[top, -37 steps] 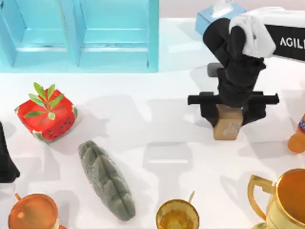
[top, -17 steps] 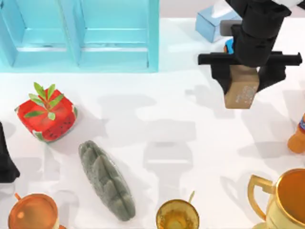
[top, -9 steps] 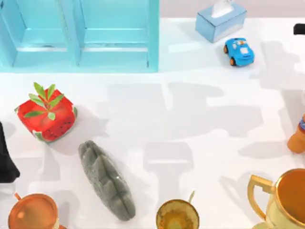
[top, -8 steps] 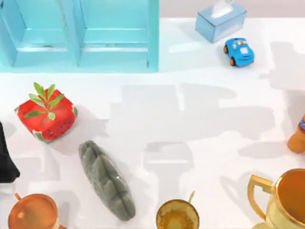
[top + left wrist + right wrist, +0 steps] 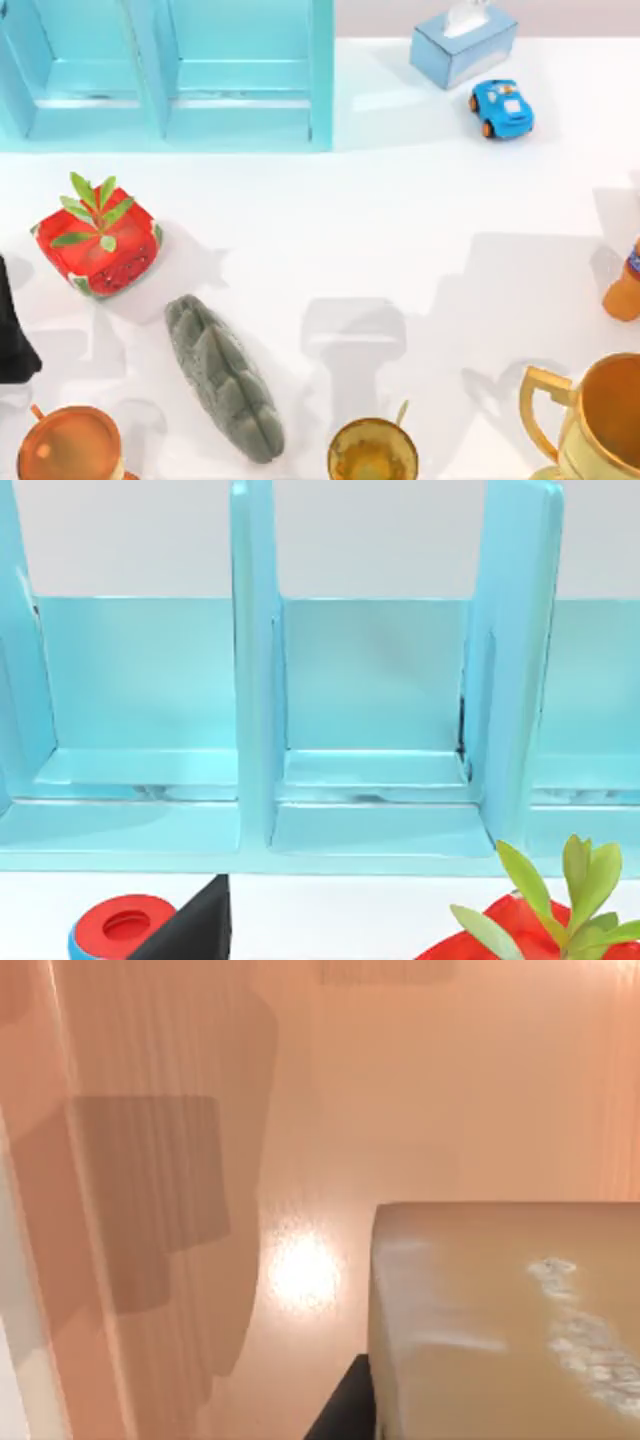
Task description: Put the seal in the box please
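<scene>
Your right gripper (image 5: pixel 348 1412) shows in the right wrist view as one dark finger pressed to the near lower edge of the seal (image 5: pixel 505 1320). The block sits so close and so square to that camera that I judge the jaws clamped on it, held flat across opposite faces so it cannot twist while you carry it. The far finger is hidden, so treat that as a reading, not a certainty.

Behind the seal lies a smooth pale-orange surface (image 5: pixel 300 1110) with a bright glint and soft stepped shadows. I cannot tell whether it belongs to the box, nor how far the block hangs above it.

The seal itself is a plain tan, cardboard-coloured cuboid with crisp edges. It has a smooth matt top and a scatter of pale, chalky marks on the face towards the camera.

Farther out, on the white table (image 5: pixel 400 240), the blue shelf unit (image 5: pixel 320 80) stands along the top view's upper left, its compartments open towards the table. Near it are a red watermelon-patterned cube (image 5: pixel 98 250), a grey-green ridged lump (image 5: pixel 222 378), a blue toy car (image 5: pixel 502 108) and a tissue box (image 5: pixel 462 45).

Your left arm (image 5: pixel 14 335) is parked at the top view's left edge, facing the shelf.
</scene>
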You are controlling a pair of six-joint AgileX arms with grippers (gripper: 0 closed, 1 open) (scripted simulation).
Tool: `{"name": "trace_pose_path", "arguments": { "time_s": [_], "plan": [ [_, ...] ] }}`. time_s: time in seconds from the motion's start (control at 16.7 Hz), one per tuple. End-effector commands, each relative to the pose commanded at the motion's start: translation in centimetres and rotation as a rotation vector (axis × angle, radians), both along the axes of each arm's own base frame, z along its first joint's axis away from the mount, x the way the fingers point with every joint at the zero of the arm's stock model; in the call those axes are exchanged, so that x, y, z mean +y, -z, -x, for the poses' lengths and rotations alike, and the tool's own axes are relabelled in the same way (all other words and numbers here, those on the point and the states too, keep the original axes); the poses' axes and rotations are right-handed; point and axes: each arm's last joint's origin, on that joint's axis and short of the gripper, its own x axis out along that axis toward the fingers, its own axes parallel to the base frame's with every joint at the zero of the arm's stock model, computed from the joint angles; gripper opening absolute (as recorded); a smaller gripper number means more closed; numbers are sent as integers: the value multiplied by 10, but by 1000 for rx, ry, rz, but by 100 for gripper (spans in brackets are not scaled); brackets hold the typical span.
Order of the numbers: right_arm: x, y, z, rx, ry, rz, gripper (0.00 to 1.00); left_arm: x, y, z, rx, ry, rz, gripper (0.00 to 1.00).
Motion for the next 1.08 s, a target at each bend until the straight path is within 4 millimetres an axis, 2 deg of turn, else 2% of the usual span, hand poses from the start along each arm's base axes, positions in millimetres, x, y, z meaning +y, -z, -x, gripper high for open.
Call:
{"name": "trace_pose_path", "arguments": {
  "time_s": [0.24,0.6,0.72,1.08],
  "plan": [
    [-18,3,19,42,-56,-41,0,0,0,0,0,0,0,100],
    [-18,5,18,45,-63,-42,0,0,0,0,0,0,0,100],
    [-18,15,17,45,-65,-41,0,0,0,0,0,0,0,100],
    [-19,66,20,44,-61,-43,0,0,0,0,0,0,0,100]
  ]
}}
